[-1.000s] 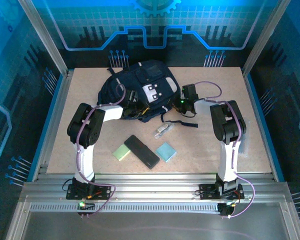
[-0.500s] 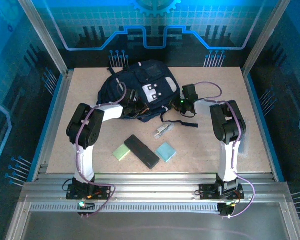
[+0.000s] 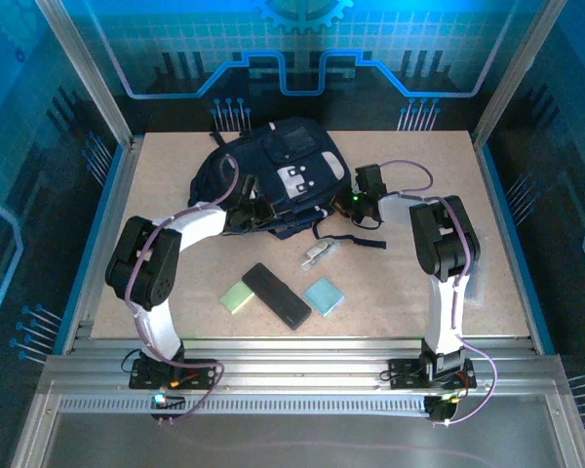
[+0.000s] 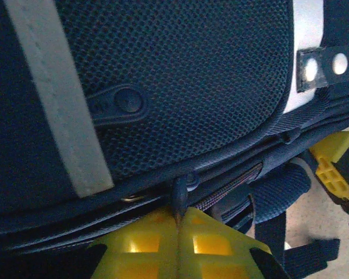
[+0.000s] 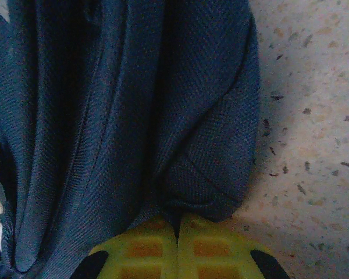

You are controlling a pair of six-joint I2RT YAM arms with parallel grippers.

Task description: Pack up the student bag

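Zipper pull (image 4: 179,195) (mostly hidden) pinched by left gripper (image 4: 179,218), student bag (image 5: 104,104) fabric by right gripper (image 5: 177,224).

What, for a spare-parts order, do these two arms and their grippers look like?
Both the left arm and right arm have white links between black joints, with purple cables looped alongside. A green light glows near the right wrist. The left gripper and right gripper are yellow, waffle-gridded, with black patches.
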